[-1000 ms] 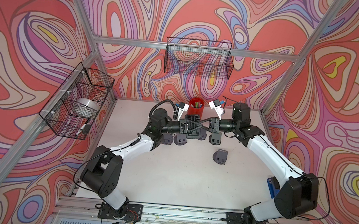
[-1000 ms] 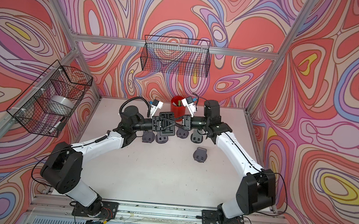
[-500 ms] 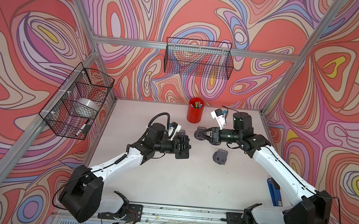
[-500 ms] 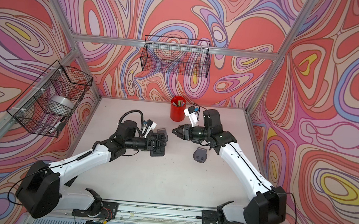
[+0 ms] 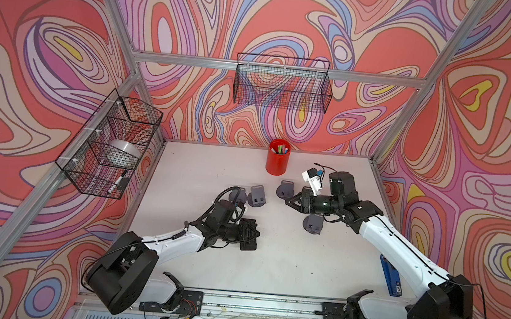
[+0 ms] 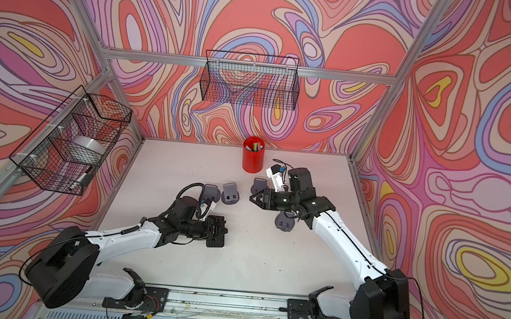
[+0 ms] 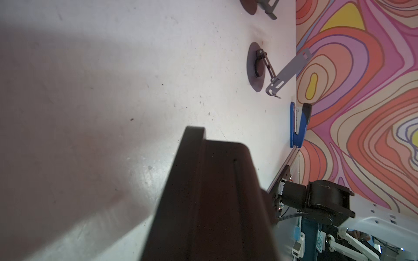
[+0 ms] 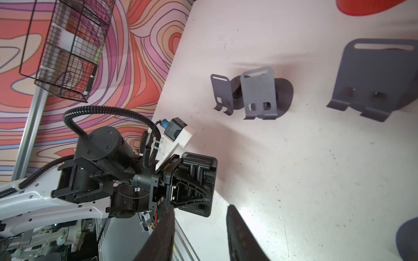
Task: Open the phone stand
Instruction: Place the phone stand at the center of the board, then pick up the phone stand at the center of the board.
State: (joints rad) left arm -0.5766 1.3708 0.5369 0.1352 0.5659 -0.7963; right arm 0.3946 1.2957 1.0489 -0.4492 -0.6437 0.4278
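Several grey phone stands sit on the white table, each with its plate raised off a round base. One stand (image 5: pixel 285 189) (image 6: pixel 259 184) (image 8: pixel 375 76) sits just beside my right gripper (image 5: pixel 288 201) (image 6: pixel 252 198) (image 8: pixel 200 206), which hovers open with nothing between its fingers. A pair of stands (image 5: pixel 258 195) (image 8: pixel 259 92) stands further left. Another stand (image 5: pixel 313 224) (image 7: pixel 255 67) lies under my right wrist. My left gripper (image 5: pixel 250 236) (image 6: pixel 218 231) (image 7: pixel 203 137) is nearer the front. Its fingers are partly open, and they hold a flat black thing between them.
A red cup (image 5: pixel 277 162) with pens stands at the back. A blue stapler (image 5: pixel 391 275) (image 7: pixel 298 126) lies by the right wall. Wire baskets hang on the back wall (image 5: pixel 282 86) and the left wall (image 5: pixel 112 143).
Both grippers were together near the red cup a second ago. The left arm has pulled back toward the front. The right gripper has drawn slightly right and opened its jaws.
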